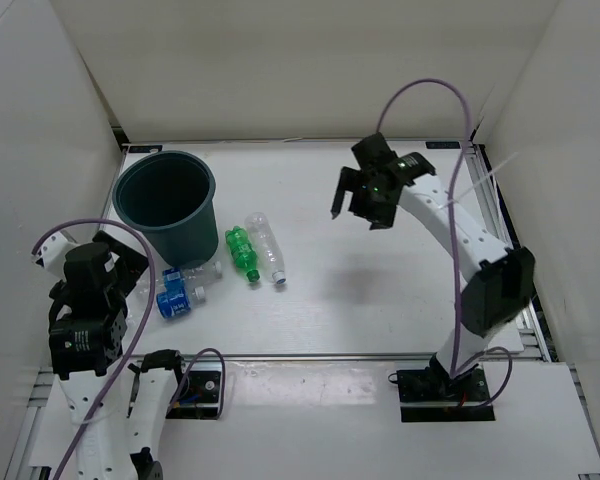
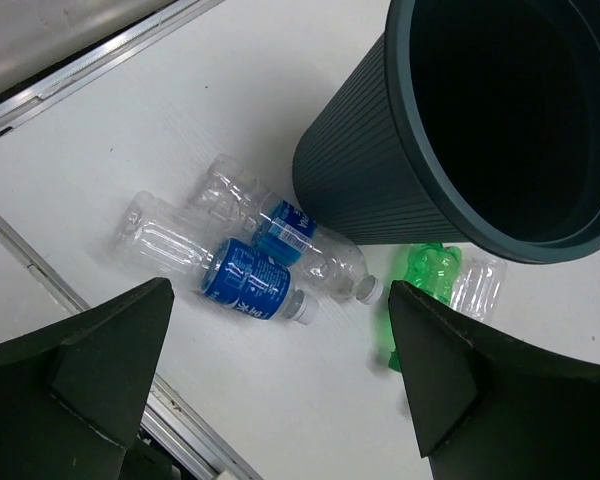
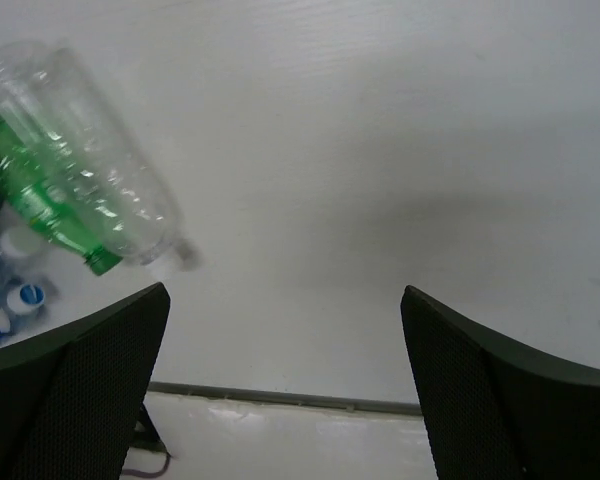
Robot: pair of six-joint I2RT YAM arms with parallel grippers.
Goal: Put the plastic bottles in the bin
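Left gripper (image 1: 120, 262), from above: raised at the near left of the table (image 1: 380, 300), beside the bin's foot; finger spread unreadable from this view.
Blue-label bottles (image 1: 180, 295), from above: lying on the table just right of the left gripper and touching the bin's base.
Bin (image 1: 185, 238), from above: upright at the far left, mouth open, no bottle seen inside.
Green bottle (image 1: 242, 252) and clear bottle (image 1: 267, 248), from above: side by side on the table right of the bin, long axes running far-to-near.
Right gripper (image 1: 358, 212), from above: raised over bare table, well apart from that pair, which lies to its left.
Left fingers (image 2: 90, 370), left wrist: spread wide, nothing between them.
Nearest blue-label bottle (image 2: 245, 280), left wrist: straight ahead in the gap, white cap to the right; its long axis runs nearly along the line joining the fingertips, so a wrist turn looks needed to close across its waist.
Right fingers (image 3: 70, 380), right wrist: spread wide, holding nothing.
Clear bottle, right wrist: off to the upper left, outside the gap, slanting with its cap end toward the fingers; the green one lies against its left side.
Nearer arm: left for the blue-label bottles, right for the other two.
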